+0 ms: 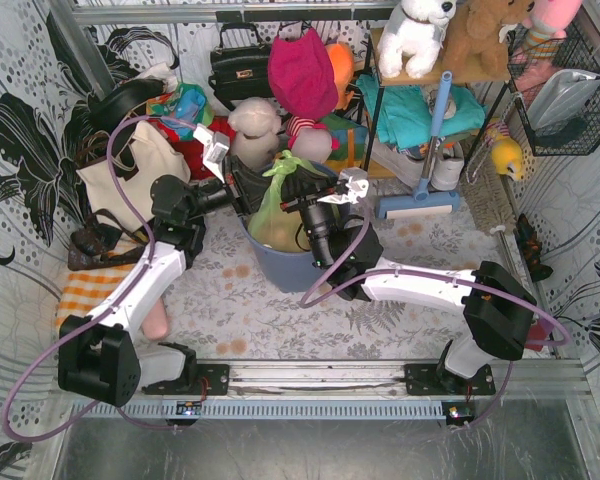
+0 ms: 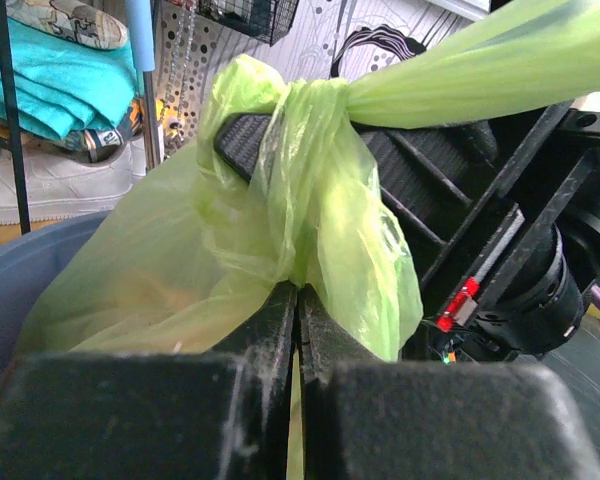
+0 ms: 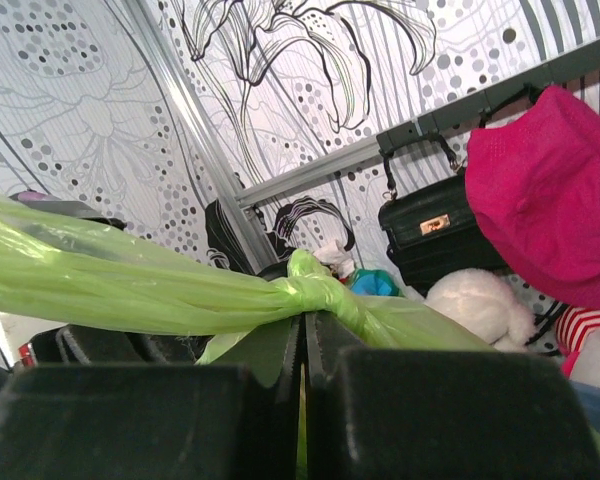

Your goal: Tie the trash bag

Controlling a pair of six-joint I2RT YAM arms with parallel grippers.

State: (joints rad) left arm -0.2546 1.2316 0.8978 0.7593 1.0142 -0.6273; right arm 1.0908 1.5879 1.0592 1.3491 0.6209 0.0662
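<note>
The left tool has its jaws pinched almost together on a fold of the trash bag, with green film caught in the slit. Just ahead of its tips the plastic bunches into a knot, and a taut strand runs off to the upper right. The right tool is clamped tight on the same film beside that knot. Below both tools the bag sits in a blue-grey bin on the tabletop. Beyond the right tool hang a black handbag and a pink hat.
</note>
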